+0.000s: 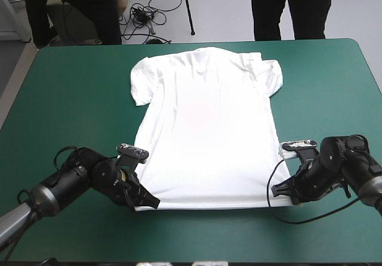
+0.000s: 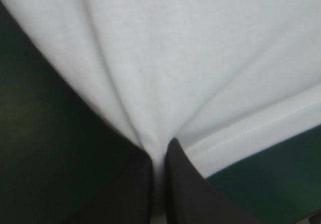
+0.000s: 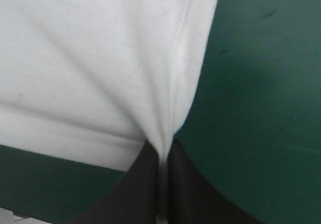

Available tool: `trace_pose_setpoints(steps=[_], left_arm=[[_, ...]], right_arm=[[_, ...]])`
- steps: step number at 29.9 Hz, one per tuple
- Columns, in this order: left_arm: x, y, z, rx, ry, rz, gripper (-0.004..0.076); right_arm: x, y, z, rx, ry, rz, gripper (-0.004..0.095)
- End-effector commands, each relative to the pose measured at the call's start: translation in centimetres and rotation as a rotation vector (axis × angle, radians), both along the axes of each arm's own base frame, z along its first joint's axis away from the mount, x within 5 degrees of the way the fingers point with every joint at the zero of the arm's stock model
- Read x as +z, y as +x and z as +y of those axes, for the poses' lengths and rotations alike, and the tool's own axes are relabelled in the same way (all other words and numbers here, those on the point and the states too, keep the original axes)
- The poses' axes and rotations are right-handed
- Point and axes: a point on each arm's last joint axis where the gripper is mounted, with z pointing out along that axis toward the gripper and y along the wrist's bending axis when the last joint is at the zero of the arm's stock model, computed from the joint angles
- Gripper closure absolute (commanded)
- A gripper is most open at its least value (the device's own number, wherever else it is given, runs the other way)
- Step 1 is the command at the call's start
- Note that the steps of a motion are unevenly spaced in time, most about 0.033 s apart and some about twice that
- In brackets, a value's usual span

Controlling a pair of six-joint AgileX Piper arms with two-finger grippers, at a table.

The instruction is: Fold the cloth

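Observation:
The white T-shirt (image 1: 206,123) lies spread flat on the teal-green table, collar toward the far edge, hem toward the near edge. My left gripper (image 1: 147,201) sits at the hem's near left corner. In the left wrist view its black fingers (image 2: 188,184) are all but shut, with the T-shirt (image 2: 190,68) pinched and creased between them. My right gripper (image 1: 285,189) sits at the hem's near right corner. Its black fingers (image 3: 188,184) likewise pinch the T-shirt (image 3: 95,58), folds running into the grip.
Bare teal-green cover (image 1: 71,93) stretches to the left and right (image 1: 328,87) of the shirt. A narrow strip of table (image 1: 203,236) lies between the hem and the near edge.

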Motion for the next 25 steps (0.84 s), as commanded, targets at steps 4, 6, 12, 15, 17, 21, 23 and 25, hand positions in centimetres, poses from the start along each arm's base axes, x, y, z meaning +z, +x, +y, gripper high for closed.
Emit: trace_pose_setpoints(steps=[4,6,12,15,17,21,23,25], left_arm=[[-0.3,-1.9,1.1,0.045,-0.012,0.009,0.0733],[-0.7,-2.4,1.3,0.051,-0.013,0.029,0.0733],[-0.8,-2.8,1.4,0.061,-0.03,0.049,0.0733],[-0.8,-2.7,1.4,0.061,-0.031,0.038,0.0733],[-0.8,-2.6,1.3,0.064,-0.04,0.021,0.0733],[-0.8,-2.5,1.2,0.067,-0.046,0.019,0.0732],[-0.8,-2.6,1.2,0.054,-0.04,0.024,0.0722],[-0.9,-2.7,1.3,0.052,-0.032,0.033,0.0676]], right_arm=[[-0.6,-2.7,-0.5,-0.001,-0.003,0.038,0.0925],[-0.9,-3.4,-0.5,-0.009,0.012,0.046,0.0925],[-1.7,-5.1,-0.8,-0.016,0.019,0.061,0.0924],[-2.1,-5.3,-0.8,-0.012,0.019,0.06,0.0925],[-2.1,-5.1,-0.7,-0.014,0.022,0.034,0.0924],[-2.0,-4.8,-0.7,-0.008,0.026,0.007,0.0883],[-2.0,-4.8,-0.7,-0.005,0.024,0.006,0.0834],[-2.0,-4.8,-0.7,-0.005,0.024,0.006,0.0776]])
